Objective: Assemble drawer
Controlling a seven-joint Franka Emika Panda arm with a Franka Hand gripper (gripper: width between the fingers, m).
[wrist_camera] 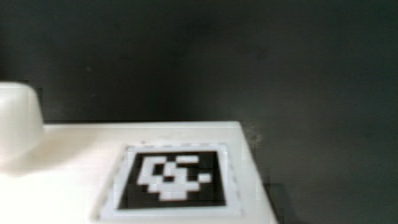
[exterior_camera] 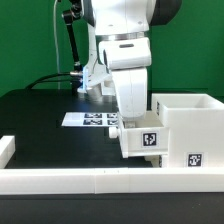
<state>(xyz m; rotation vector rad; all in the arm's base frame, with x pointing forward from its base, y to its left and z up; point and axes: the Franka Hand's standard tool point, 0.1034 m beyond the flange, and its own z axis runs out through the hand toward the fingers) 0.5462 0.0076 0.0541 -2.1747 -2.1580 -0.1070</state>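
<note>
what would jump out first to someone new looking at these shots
The big white robot arm comes down the middle of the exterior view onto a small white tray with a black-and-white tag. That tray sits against the tall white box on the exterior view's right. The wrist view shows one blurred tag.

The table (exterior_camera: pixel 40 115) was a black, matte surface filling the middle and left of the exterior view, with a green backdrop above it. On it, near the frame's centre, lay the marker board (exterior_camera: pixel 92 119), a thin flat white sheet with printed tags. At the right stood the tall boxy housing (exterior_camera: pixel 190 130), carrying 1 visible tag low on its front. Just left of it sat a smaller tray (exterior_camera: pixel 140 140), touching the housing. Along the bottom edge ran the long low white border wall (exterior_camera: pixel 90 181), turning up at the lower left corner.
</note>
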